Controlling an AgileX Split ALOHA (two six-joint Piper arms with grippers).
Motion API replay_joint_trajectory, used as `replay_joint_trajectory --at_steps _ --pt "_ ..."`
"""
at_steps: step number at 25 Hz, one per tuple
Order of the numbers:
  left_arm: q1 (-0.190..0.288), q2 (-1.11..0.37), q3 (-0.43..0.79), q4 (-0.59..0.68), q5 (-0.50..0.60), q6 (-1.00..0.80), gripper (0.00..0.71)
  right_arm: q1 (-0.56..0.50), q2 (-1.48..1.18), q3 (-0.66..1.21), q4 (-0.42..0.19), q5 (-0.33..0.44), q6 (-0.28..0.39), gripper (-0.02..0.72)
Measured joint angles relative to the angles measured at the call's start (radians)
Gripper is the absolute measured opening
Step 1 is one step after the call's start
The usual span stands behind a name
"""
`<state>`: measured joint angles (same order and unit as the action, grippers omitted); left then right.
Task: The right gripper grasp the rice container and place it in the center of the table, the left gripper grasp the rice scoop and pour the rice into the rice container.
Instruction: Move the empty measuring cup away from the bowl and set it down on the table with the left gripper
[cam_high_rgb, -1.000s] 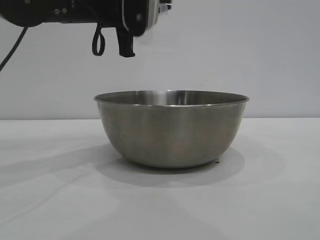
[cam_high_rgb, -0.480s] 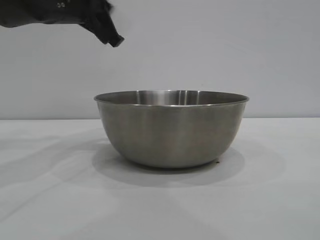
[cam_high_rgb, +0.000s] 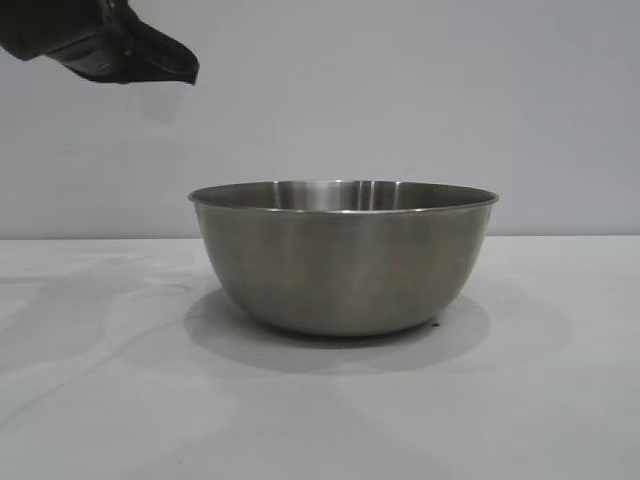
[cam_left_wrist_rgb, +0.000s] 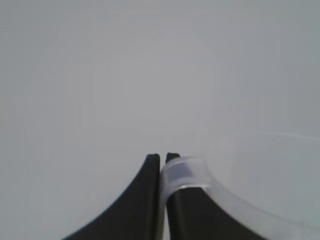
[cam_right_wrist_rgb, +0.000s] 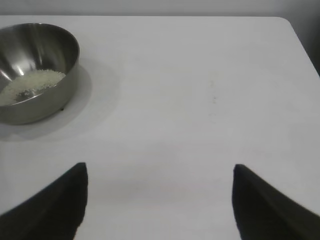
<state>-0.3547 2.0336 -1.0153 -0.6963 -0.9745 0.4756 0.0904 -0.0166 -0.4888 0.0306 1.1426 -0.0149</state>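
Nearest you, the bowl (cam_high_rgb: 343, 257) stands upright on the white bench (cam_high_rgb: 320, 410), its inside hidden from the exterior view. Your right wrist view looks down into it and shows pale rice (cam_right_wrist_rgb: 30, 85) lying on the bottom. The right gripper (cam_right_wrist_rgb: 159, 200) sits well apart from the bowl with its jaws released and nothing between them; you see only the fingertips, the rest is cut off.

Farther back and higher, your left gripper (cam_high_rgb: 165, 62) hangs at the upper left, mostly out of frame. Its jaws are clenched on the handle of the clear scoop (cam_left_wrist_rgb: 186, 172). The scoop's cup is faint against the grey background, and you cannot tell what it contains.
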Motion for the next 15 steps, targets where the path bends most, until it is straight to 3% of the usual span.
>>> replay_joint_trajectory --at_steps 8,12,15 --pt "0.039 0.000 0.176 0.280 0.000 -0.243 0.000 0.000 0.000 0.000 0.000 0.000 0.000 0.543" --pt "0.039 0.000 0.257 0.331 -0.038 -0.317 0.000 0.000 0.000 0.000 0.000 0.000 0.000 0.543" --pt "0.039 0.020 0.315 0.338 -0.137 -0.401 0.000 0.000 0.000 0.000 0.000 0.000 0.000 0.543"
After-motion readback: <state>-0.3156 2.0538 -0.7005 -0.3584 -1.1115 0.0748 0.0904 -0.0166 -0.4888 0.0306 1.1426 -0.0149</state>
